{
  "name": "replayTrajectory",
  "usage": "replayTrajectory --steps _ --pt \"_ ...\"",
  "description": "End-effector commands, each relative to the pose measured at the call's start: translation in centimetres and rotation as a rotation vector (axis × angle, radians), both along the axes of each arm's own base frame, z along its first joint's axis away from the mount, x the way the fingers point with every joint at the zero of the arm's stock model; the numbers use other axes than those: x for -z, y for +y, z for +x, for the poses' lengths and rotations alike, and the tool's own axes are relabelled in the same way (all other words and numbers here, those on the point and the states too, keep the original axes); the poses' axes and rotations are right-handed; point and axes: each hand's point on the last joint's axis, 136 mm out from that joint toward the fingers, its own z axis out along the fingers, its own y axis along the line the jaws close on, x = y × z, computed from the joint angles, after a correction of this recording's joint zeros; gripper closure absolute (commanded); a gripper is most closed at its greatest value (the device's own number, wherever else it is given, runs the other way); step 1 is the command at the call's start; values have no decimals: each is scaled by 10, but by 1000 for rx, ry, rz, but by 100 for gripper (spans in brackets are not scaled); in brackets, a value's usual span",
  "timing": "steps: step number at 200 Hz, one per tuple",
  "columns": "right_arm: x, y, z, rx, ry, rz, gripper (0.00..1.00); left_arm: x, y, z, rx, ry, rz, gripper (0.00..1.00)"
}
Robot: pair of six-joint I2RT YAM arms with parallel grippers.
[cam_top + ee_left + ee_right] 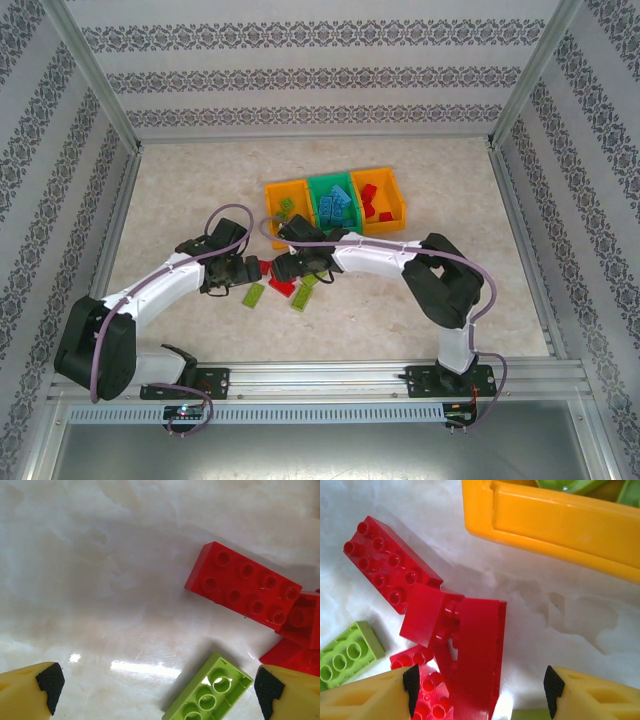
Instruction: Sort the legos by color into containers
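Left gripper [159, 692] is spread wide and holds nothing, low over the table [100, 580]. An upturned lime brick [207, 692] lies between its pads, closer to one, with a long red brick [243, 586] just beyond. Right gripper [481, 690] is partly open astride a heap of red bricks [465, 630]; one pad [411, 685] is at the heap, the other stands clear, so no grip. The containers [308, 190] sit mid-table just beyond both grippers: lime legos [287, 208] in the left orange bin [268, 205], blue legos [335, 205] in the green bin [330, 178], red legos [375, 205] in the right orange bin [403, 208].
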Motion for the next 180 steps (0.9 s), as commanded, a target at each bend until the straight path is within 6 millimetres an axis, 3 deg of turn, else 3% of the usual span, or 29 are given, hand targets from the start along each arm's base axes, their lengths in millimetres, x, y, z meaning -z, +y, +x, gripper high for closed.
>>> replayTrajectory --steps 1,55,93,114,149,180 --pt "9 7 -2 -6 26 -22 33 -1 7 -5 -9 7 11 1" --pt "23 0 -2 -11 45 -99 44 -2 10 -6 -14 4 10 1" --pt "25 -6 -3 -8 40 -117 66 -3 9 -4 -15 0 5 0" --pt "16 -8 -3 -6 22 -99 76 -5 8 -3 -17 -2 2 0" --pt "-13 -12 -9 -7 -15 -27 81 -9 0 1 16 -13 -29 0" --pt "-39 -38 -9 30 -40 28 82 -9 -9 6 39 -18 -64 0"
